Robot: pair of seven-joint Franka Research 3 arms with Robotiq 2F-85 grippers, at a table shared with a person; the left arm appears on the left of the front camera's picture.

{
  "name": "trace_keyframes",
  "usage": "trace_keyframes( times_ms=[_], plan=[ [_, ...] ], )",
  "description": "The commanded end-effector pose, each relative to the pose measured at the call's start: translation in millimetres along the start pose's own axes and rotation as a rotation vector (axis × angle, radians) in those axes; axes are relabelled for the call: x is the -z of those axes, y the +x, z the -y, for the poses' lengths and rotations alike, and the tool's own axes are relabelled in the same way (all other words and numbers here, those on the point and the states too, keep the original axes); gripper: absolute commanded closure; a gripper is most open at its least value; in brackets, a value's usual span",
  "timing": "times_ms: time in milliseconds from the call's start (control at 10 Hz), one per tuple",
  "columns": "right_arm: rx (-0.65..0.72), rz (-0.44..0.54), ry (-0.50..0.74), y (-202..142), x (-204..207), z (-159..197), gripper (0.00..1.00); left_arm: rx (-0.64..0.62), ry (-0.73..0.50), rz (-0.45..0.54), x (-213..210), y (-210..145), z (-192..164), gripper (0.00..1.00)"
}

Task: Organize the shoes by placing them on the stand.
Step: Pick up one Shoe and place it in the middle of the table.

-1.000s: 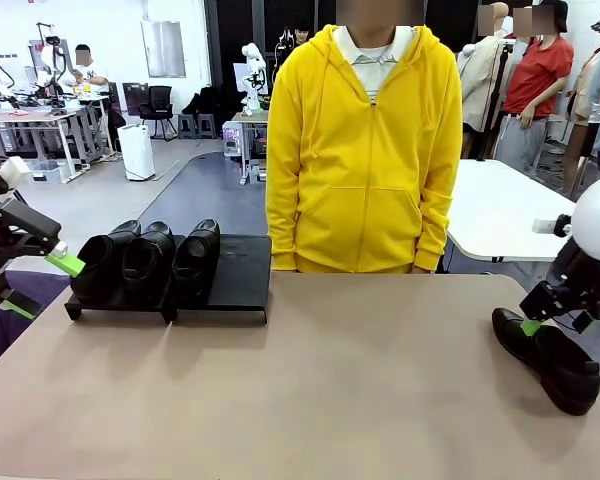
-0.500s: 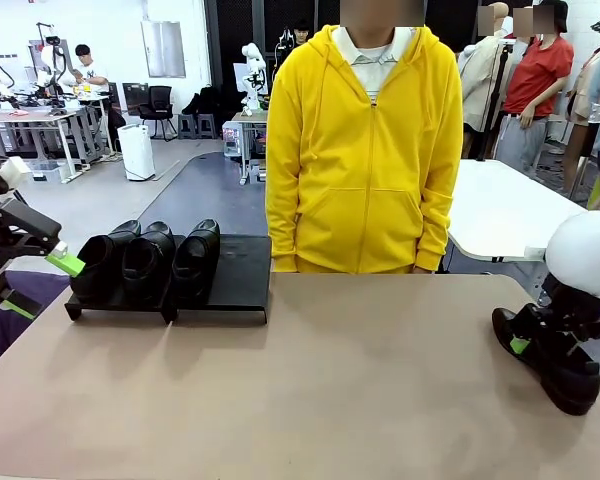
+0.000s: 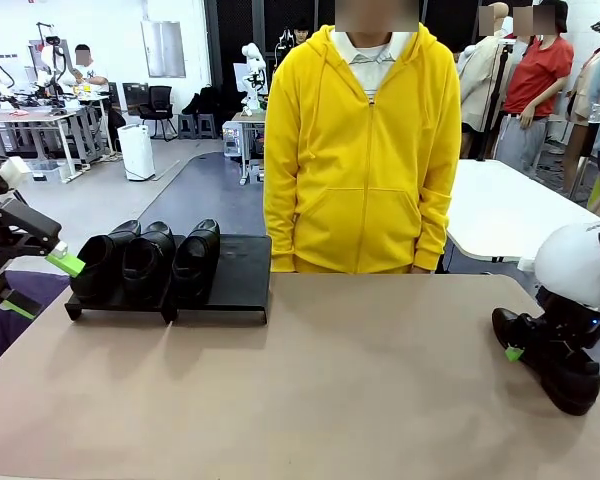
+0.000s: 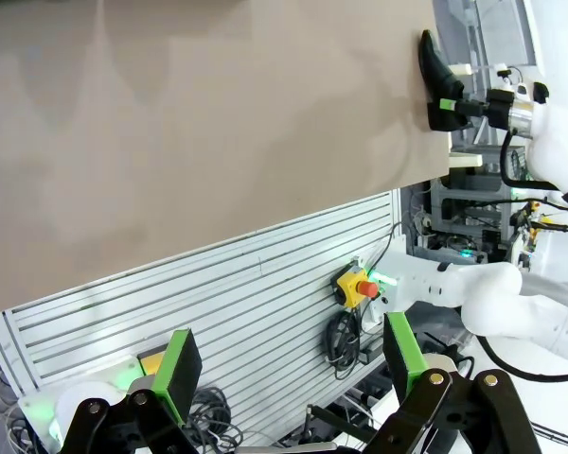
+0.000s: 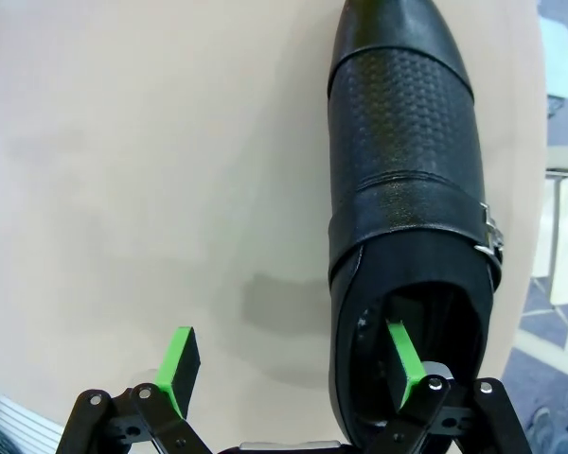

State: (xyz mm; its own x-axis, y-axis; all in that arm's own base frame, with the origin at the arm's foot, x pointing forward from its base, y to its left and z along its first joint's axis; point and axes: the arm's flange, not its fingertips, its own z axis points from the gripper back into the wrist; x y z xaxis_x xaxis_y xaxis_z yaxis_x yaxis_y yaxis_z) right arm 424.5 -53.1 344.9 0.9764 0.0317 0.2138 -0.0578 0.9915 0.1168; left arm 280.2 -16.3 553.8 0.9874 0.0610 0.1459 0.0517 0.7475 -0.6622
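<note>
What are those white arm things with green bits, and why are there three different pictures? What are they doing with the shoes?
Those are two robot arms with pinchers, called grippers. One picture looks across the table at a person in a yellow hoodie. The other two come from cameras on the robot's wrists.

Three shiny black shoes already sit on the black stand. A fourth shoe lies on the table at the right.

The right gripper is open and down at that shoe: one green finger is inside the shoe's opening, the other outside its wall. It is not squeezing yet.

The left gripper is open, holding nothing, beside the stand.
</note>
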Motion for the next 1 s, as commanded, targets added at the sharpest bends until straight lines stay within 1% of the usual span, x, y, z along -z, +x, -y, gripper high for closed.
trace_keyframes(
  times_ms=[0,200,300,400,900],
  plan=[
    [-0.023,0.018,0.036,9.6,8.6,7.1,0.0,-0.009,-0.019,0.001,0.1,-1.4,2.9,0.0],
    [-0.036,0.045,0.019,10.9,8.4,8.4,0.0,-0.009,-0.019,0.001,0.1,-1.4,2.9,0.0],
    [-0.042,0.052,0.008,10.9,7.7,6.9,0.6,-0.009,-0.019,0.001,0.1,-1.4,2.9,0.0],
    [-0.051,0.052,0.006,11.4,8.2,6.5,1.0,-0.009,-0.019,0.001,0.1,-1.4,2.9,0.0],
    [-0.067,0.085,-0.001,12.1,9.1,7.6,1.0,-0.009,-0.019,0.001,0.1,-1.4,2.9,0.0]
  ],
)
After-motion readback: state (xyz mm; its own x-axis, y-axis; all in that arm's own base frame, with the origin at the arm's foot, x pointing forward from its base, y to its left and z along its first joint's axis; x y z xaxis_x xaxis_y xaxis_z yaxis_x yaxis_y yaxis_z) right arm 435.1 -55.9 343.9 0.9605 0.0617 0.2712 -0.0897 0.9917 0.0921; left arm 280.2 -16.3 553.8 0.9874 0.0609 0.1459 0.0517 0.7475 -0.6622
